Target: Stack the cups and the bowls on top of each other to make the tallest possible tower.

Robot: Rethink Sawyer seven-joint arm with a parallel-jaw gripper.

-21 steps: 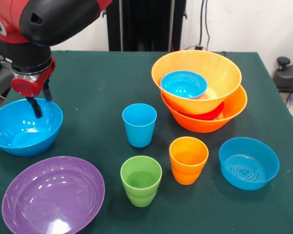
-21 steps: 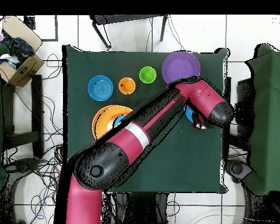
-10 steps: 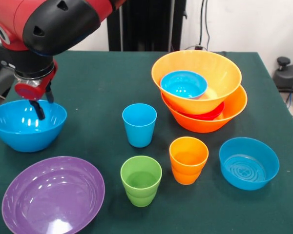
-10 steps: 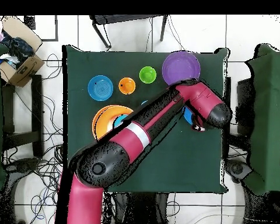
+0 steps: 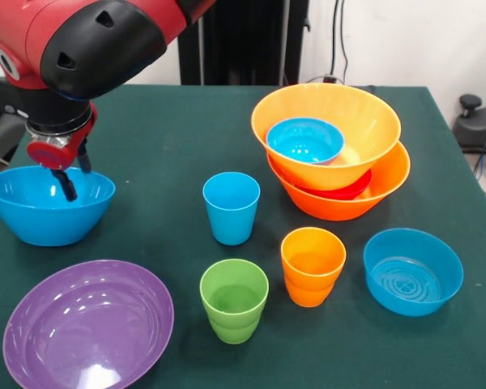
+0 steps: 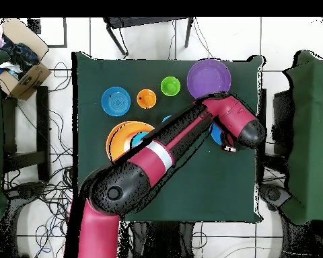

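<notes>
Here the green worktop carries a purple bowl, with a green cup, an orange cup and a blue cup between it and a small blue bowl. The tower is two nested orange bowls, a red one squeezed between them, another blue bowl inside the top. The tool is clamped on the rim of the large blue bowl, which looks raised over the left edge.

Arm crosses table, covering blue bowl.
</notes>
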